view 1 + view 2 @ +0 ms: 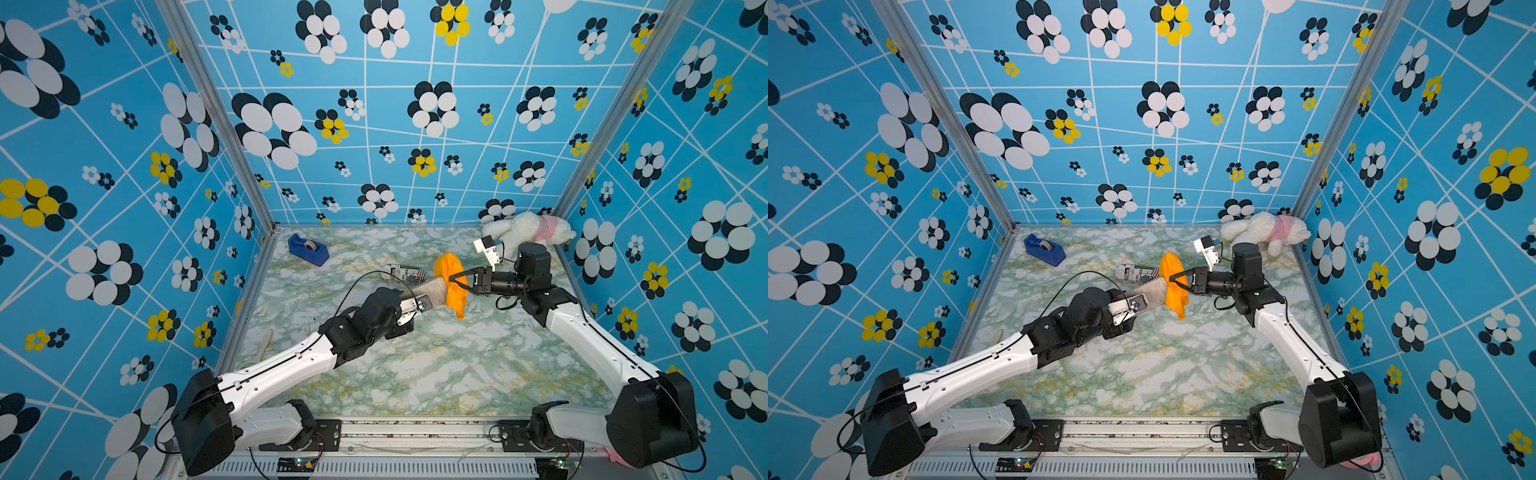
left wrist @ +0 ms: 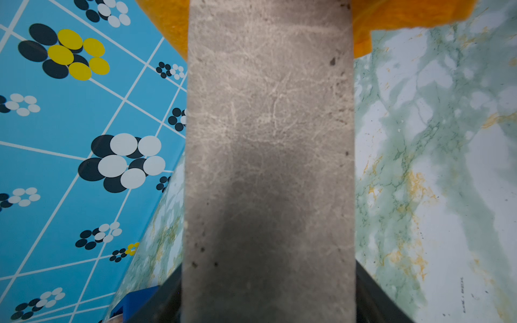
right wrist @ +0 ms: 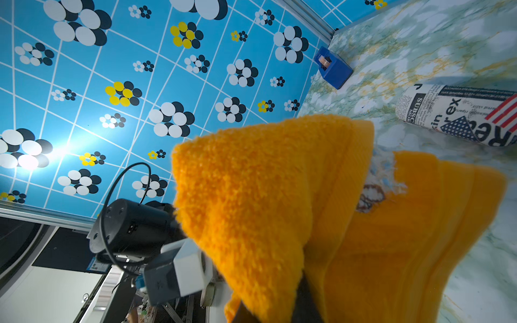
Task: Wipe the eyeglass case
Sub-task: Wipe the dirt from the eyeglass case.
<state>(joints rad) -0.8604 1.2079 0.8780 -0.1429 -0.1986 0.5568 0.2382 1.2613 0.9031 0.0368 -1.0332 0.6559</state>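
**Cloth at the far end of the case, wipe under way**

The right gripper is clamped on a pinch of bunched orange cloth, with the loose fabric hanging above and below the grip. The cloth lies against the far end of the eyeglass case, a grey, scuffed, flat-sided case. The left gripper holds the case by its near end, jaws narrowed on its two sides, lifted clear of the table. In the left wrist view the cloth shows on both sides of the case's far tip.

The step in hand looks like the wiping stroke itself, started at the tip. Most of the case's length toward the left gripper lies bare. The next move probably calls for drawing the cloth along that length under light pressure while the left grip stays firm, then turning the case to reach its other faces.

The case is shut, so its contents cannot be seen. Behind it on the table lies a newsprint-patterned pouch, its contents also hidden. The blue tape dispenser near the far left corner carries a roll of tape
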